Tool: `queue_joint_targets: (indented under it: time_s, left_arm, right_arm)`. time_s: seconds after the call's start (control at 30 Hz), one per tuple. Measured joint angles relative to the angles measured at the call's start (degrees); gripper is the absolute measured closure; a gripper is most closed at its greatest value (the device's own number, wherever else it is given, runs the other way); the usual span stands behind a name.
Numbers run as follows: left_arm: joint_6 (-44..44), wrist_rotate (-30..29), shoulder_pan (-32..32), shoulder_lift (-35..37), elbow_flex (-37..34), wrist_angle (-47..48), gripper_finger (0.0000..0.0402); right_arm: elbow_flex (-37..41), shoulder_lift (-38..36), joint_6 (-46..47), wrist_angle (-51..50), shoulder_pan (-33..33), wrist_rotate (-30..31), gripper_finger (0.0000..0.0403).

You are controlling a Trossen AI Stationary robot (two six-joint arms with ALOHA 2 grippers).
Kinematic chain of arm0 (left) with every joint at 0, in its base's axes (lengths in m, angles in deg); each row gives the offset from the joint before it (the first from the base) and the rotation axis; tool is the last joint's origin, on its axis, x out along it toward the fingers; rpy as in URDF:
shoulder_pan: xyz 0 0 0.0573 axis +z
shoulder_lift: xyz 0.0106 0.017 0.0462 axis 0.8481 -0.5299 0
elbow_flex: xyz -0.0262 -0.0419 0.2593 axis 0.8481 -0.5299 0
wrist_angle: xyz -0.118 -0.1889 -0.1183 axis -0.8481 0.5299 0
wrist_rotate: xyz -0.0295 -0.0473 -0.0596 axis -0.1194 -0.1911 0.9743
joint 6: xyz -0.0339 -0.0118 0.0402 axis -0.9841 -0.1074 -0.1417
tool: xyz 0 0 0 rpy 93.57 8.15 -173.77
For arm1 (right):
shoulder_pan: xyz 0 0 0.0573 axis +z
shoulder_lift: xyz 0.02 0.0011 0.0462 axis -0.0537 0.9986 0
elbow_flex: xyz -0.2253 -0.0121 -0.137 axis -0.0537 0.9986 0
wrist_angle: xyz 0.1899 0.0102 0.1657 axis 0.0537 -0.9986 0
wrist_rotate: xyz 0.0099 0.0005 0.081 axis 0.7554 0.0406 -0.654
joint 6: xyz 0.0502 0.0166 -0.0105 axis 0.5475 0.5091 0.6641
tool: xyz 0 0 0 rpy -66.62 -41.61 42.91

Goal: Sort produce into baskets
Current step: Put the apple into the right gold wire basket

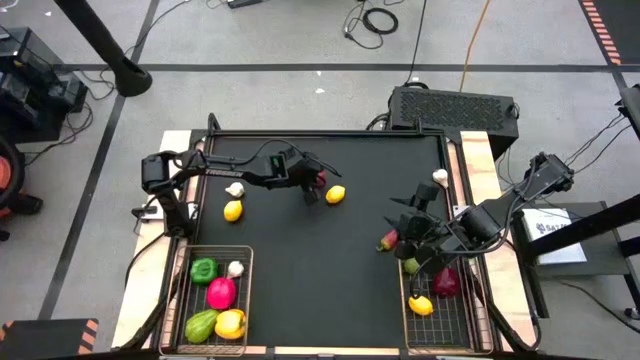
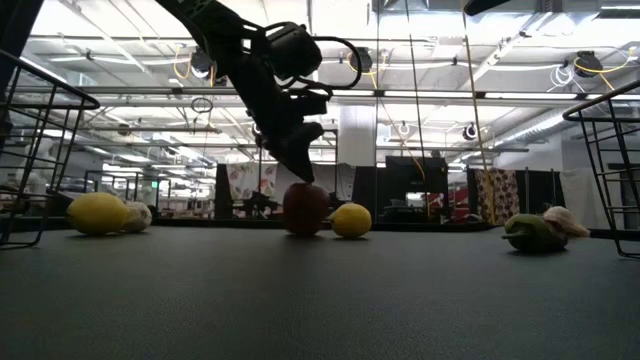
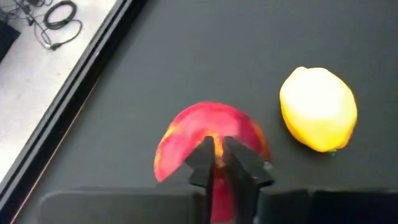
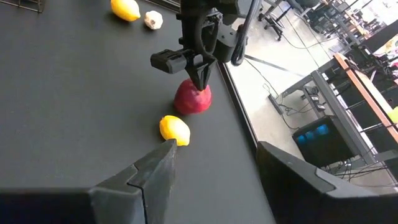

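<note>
Your left end effector (image 3: 217, 152) sits on top of the red apple (image 3: 208, 140) at the far middle of the tabletop (image 1: 330, 260). Its fingers (image 3: 202, 158) are nearly pressed together, nipping the apple's top (the stem spot, as far as the left wrist view shows). The apple rests on the tabletop, not lifted.

A lemon (image 1: 336, 195) lies just beside the apple, apart from it. Further left, a second lemon (image 1: 233, 210) and a garlic bulb (image 1: 235, 189) lie close together.

Your right end effector (image 1: 408, 235) hovers near the right basket (image 1: 470, 320), fingers spread, holding nothing that I can see. Beside it lie a pink-red pepper (image 1: 388, 240) and, inside the basket, a green piece (image 1: 411, 265) (which kind I cannot tell). Another garlic bulb (image 1: 440, 177) sits at the far right edge.

Left basket (image 1: 180, 290) holds a green pepper (image 1: 204, 269), a garlic bulb (image 1: 236, 268), a pink pepper (image 1: 221, 293), a light green piece (image 1: 201, 326) and a yellow pepper (image 1: 231, 323). The right basket also holds a dark red piece (image 1: 446, 283) and a yellow one (image 1: 421, 305).
</note>
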Motion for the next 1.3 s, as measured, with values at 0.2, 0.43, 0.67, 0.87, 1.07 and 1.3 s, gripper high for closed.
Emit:
queue_joint_targets:
  time_s: [0.2,0.43,0.67,0.87,1.07,1.3]
  left_arm:
    - [0.0,2.7,0.1,1.7,0.0,0.4,0.0387]
    - [-0.5,6.8,-0.2,4.8,0.0,1.2,0.0383]
    - [-1.5,11.7,-5.9,7.8,3.8,1.0,0.0383]
    - [-0.4,10.4,-13.9,7.8,9.9,0.5,0.0383]
    - [-0.4,8.1,-21.1,7.7,11.0,-8.6,0.0382]
    - [0.7,3.1,-26.7,2.9,11.0,-24.7,0.0382]
  right_arm:
    - [0.0,0.0,0.2,0.0,0.0,0.0,0.0190]
    - [0.0,0.0,0.4,0.0,0.0,0.0,0.0190]
    - [0.0,0.0,0.4,0.3,0.0,0.0,0.0190]
    - [-4.4,0.0,-0.1,0.5,2.0,0.2,0.0190]
    - [-11.0,0.0,-1.8,0.4,4.6,0.3,0.0190]
    - [-21.9,-1.7,-8.6,0.5,8.5,0.2,0.0190]
